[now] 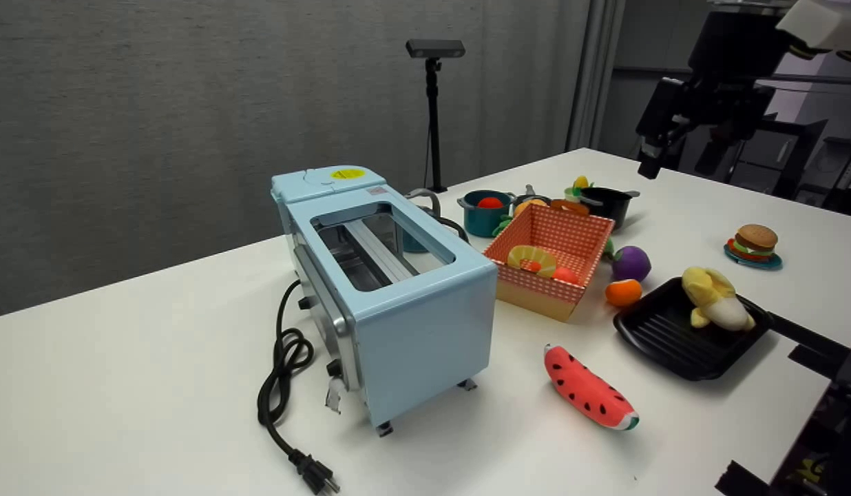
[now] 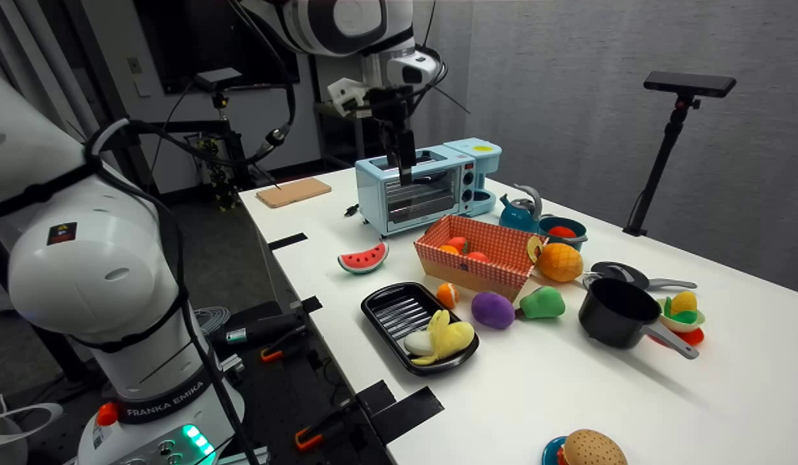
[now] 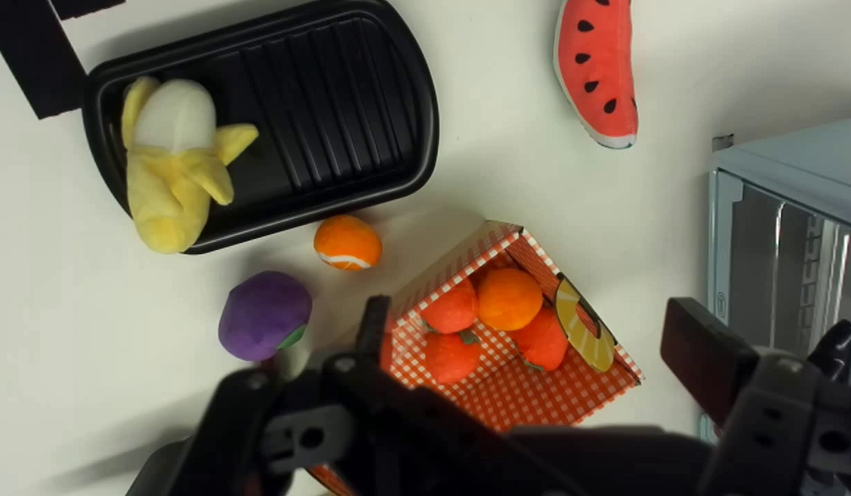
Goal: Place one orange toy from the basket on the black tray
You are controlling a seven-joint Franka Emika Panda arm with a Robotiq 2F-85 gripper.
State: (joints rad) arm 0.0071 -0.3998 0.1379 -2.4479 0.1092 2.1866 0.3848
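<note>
The orange toy (image 3: 509, 299) lies inside the basket (image 3: 536, 399), against several red toys; it also shows in an exterior view (image 2: 448, 249). The basket has red-and-white checked inner walls and stands in both exterior views (image 1: 556, 231) (image 2: 489, 279). Another orange piece (image 3: 348, 242) lies on the table between the basket and the black tray (image 3: 350, 103). The tray holds a peeled toy banana (image 3: 171, 165) at one end; its ridged end is bare. My gripper (image 3: 539, 341) is open and empty, high above the table, its fingers wide apart with the basket between them in the wrist view.
The light-blue toaster (image 1: 425, 344) stands beside the basket. A watermelon slice (image 3: 597, 69), a purple toy (image 3: 264, 315) and a green toy (image 2: 542, 302) lie nearby. A black pot (image 2: 618, 316) and a toy burger (image 2: 593, 449) are farther off. A pineapple ring (image 3: 584, 327) leans on the basket's end wall.
</note>
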